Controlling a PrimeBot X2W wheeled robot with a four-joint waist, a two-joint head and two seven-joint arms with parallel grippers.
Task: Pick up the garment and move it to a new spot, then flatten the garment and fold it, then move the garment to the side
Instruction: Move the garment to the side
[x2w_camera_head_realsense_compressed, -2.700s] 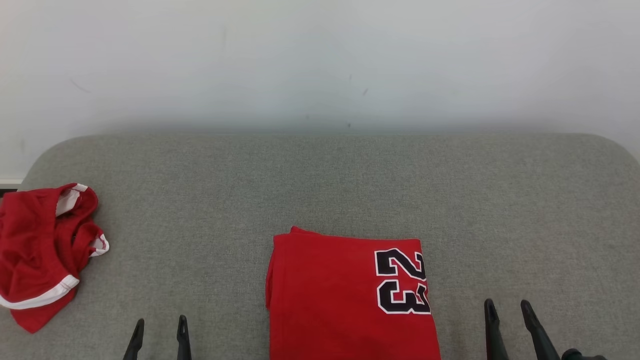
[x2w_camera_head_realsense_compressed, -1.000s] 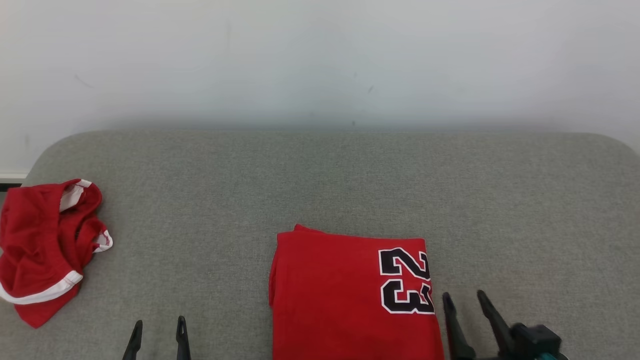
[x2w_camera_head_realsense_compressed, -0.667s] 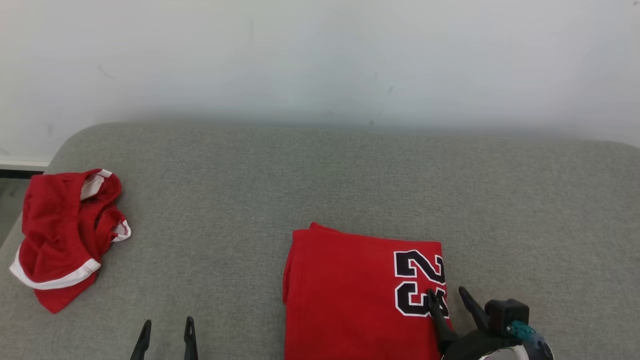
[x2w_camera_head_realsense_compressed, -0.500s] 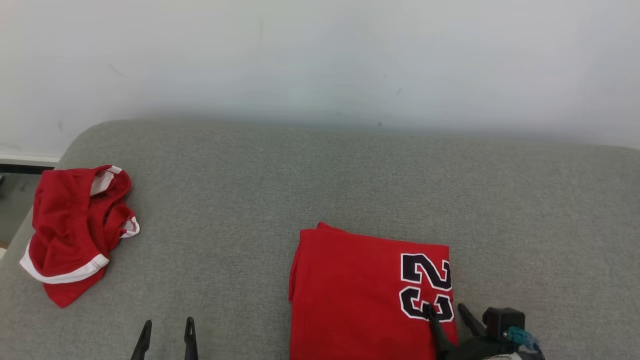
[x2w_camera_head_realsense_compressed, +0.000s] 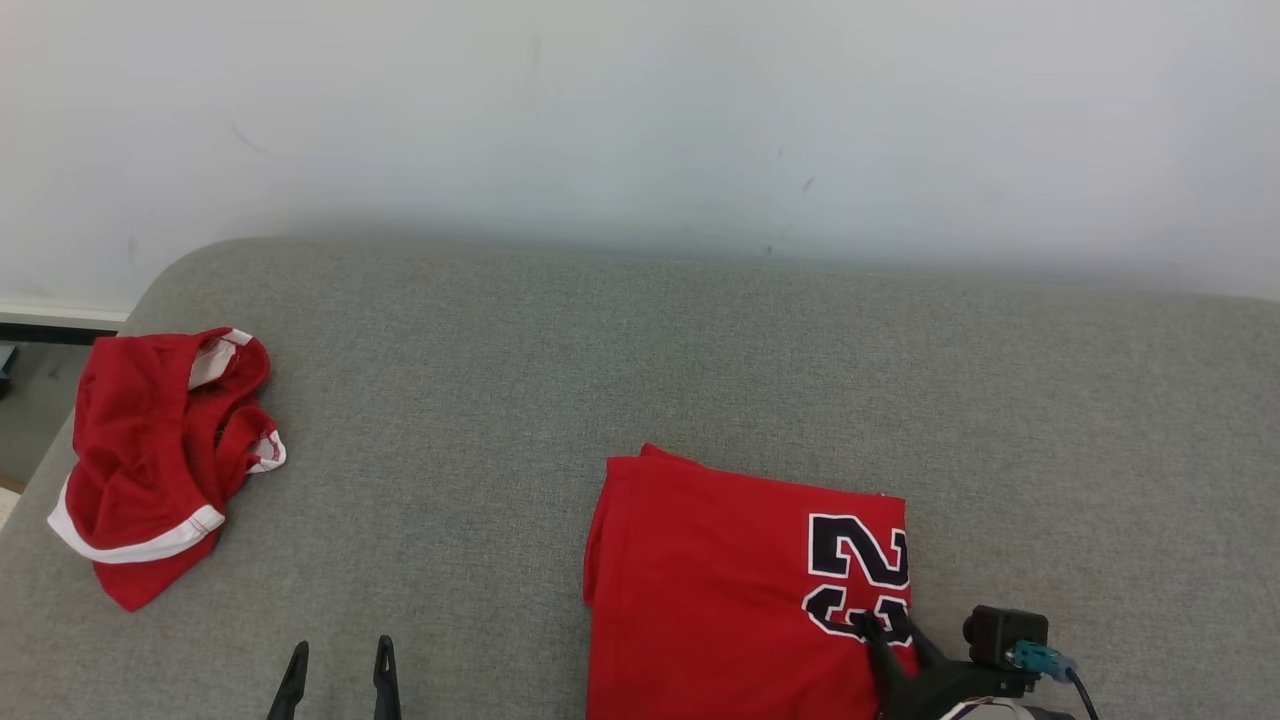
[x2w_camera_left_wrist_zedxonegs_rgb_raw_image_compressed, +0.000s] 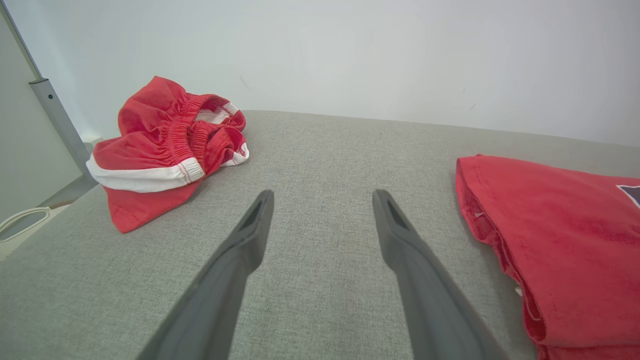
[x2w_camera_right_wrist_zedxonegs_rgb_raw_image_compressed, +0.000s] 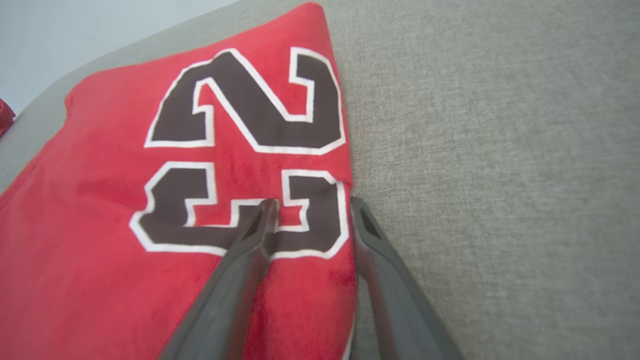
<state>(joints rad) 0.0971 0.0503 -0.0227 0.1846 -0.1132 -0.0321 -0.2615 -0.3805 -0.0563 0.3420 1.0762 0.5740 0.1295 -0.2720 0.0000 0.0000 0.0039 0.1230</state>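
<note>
right wrist view: folded red jersey, soft knit with black 23, lies flat on the coarse grey woven cushion. right gripper straddles its right edge, jaws apart, possibly not yet pinching. left gripper spread wide.

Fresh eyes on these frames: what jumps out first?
The folded red jersey with a black 23 lies near the front of the grey cushion. The right gripper straddles its right edge at the 3, jaws apart, one on the cloth. Crumpled red shorts with white trim sit at the cushion's far left.
</note>
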